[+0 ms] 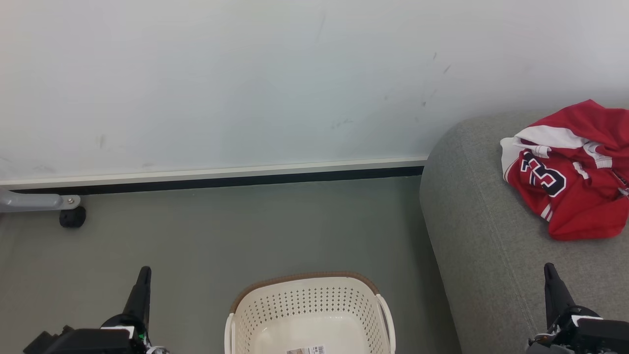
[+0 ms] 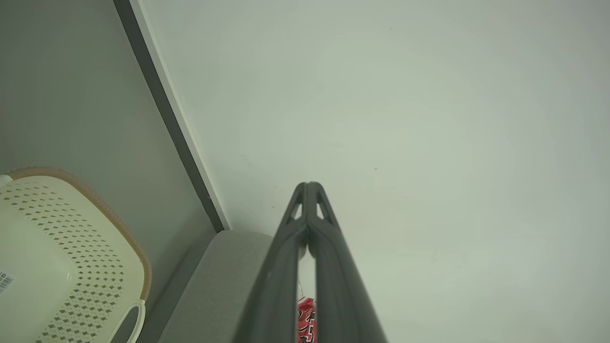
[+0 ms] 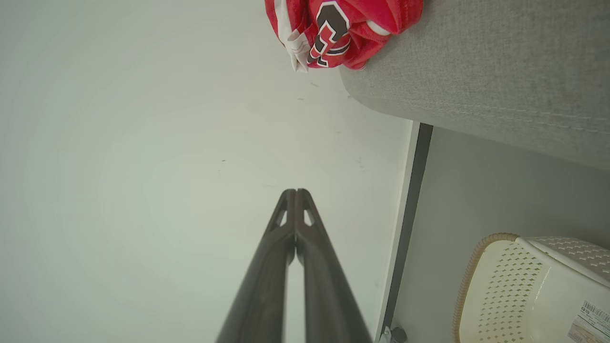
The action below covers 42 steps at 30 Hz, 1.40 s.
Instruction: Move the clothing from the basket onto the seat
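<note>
The red and white clothing [image 1: 572,172] lies bunched on the grey seat [image 1: 481,231] at the right, its dark number facing up; the right wrist view shows the clothing [image 3: 343,28] on the seat [image 3: 486,81] too. The cream basket [image 1: 309,314] stands on the floor at bottom centre, nothing but a label inside. My left gripper [image 1: 144,273] is shut at the lower left, left of the basket, fingertips pressed together [image 2: 309,186]. My right gripper [image 1: 549,269] is shut over the seat's front part, well below the clothing, fingers together [image 3: 295,193] and holding nothing.
A pale wall [image 1: 245,83] with a white and dark baseboard [image 1: 221,176] runs behind the grey floor [image 1: 245,231]. A grey metal leg with a black caster [image 1: 72,216] sits at the far left by the wall.
</note>
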{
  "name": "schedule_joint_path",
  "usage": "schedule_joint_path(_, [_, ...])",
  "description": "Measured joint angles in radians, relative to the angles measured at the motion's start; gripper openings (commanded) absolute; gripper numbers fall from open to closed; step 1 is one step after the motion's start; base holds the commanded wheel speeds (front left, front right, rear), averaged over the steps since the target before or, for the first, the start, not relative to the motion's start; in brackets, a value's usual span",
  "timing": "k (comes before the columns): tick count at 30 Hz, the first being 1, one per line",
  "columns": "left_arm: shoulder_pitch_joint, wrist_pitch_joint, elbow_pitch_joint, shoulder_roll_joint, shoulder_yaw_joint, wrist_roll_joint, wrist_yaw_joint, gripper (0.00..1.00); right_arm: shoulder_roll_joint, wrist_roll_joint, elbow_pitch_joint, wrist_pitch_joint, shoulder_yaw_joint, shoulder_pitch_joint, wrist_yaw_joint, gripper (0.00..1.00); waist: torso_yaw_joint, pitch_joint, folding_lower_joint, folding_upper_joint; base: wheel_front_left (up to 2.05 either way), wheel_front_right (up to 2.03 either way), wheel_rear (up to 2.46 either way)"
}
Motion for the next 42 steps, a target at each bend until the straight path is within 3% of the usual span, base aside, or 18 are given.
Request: schedule_joint_path(42, [0.0,0.0,0.001,0.0,0.0,0.0,-0.007,0.0,0.0,0.001,0.0,0.0,0.0,0.0,0.0,0.0,0.0,0.0,0.0,0.0,0.0,0.0,0.0])
